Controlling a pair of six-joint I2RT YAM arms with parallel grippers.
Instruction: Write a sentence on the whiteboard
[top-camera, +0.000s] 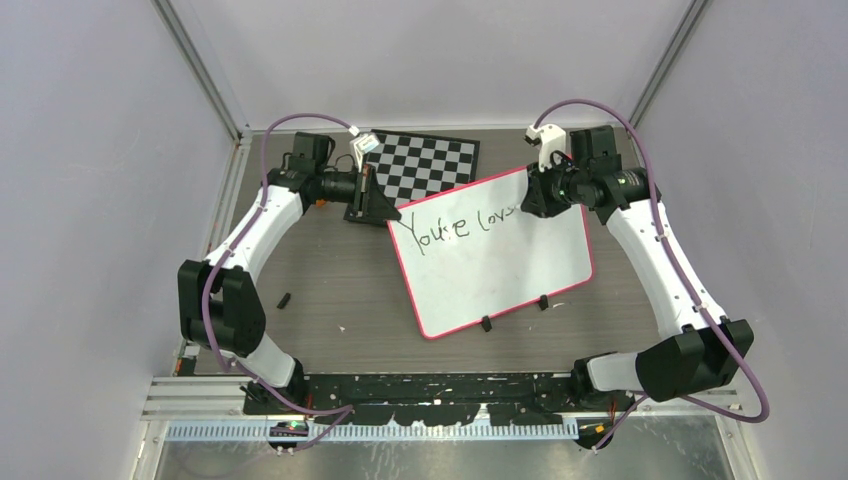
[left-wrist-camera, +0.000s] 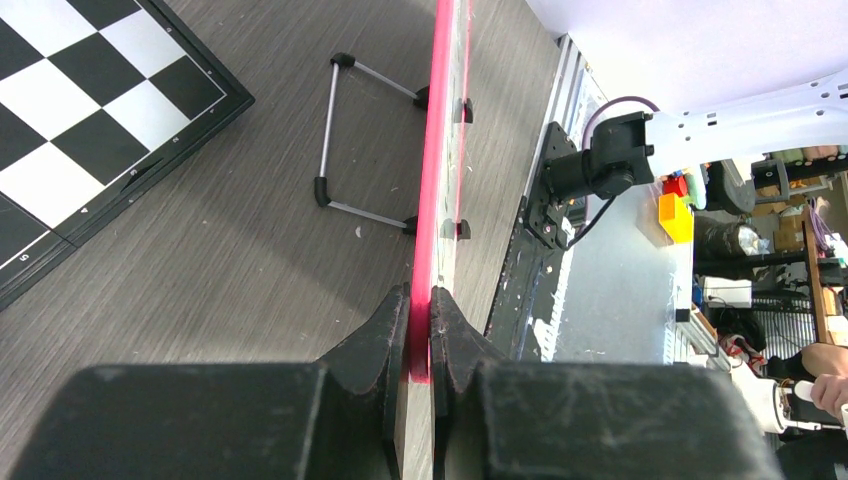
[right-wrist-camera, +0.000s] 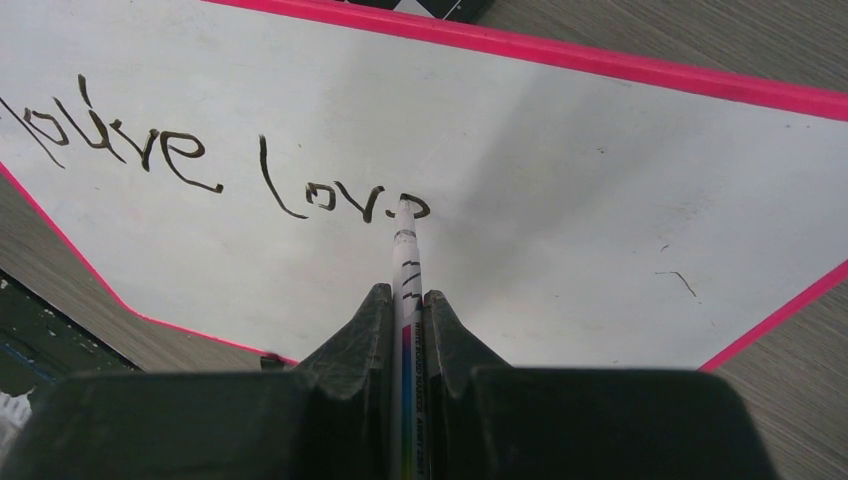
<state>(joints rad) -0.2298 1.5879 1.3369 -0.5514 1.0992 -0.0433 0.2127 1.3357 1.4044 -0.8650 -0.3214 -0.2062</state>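
The whiteboard (top-camera: 500, 262) with a pink-red frame lies tilted on the table; two black clips sit on its near edge. My left gripper (top-camera: 385, 212) is shut on its far left corner; in the left wrist view the jaws pinch the pink frame edge (left-wrist-camera: 421, 330). My right gripper (top-camera: 535, 198) is shut on a white marker (right-wrist-camera: 407, 262), whose tip touches the board. The sentence (right-wrist-camera: 215, 165) reads "You're lov" plus a partly drawn letter at the tip; it also shows in the top view (top-camera: 462, 228).
A black-and-white checkerboard (top-camera: 425, 163) lies behind the whiteboard, also in the left wrist view (left-wrist-camera: 80, 120). A small black piece (top-camera: 284, 299) lies on the table at left. A wire stand (left-wrist-camera: 360, 140) shows under the board's edge. Enclosure walls surround the table.
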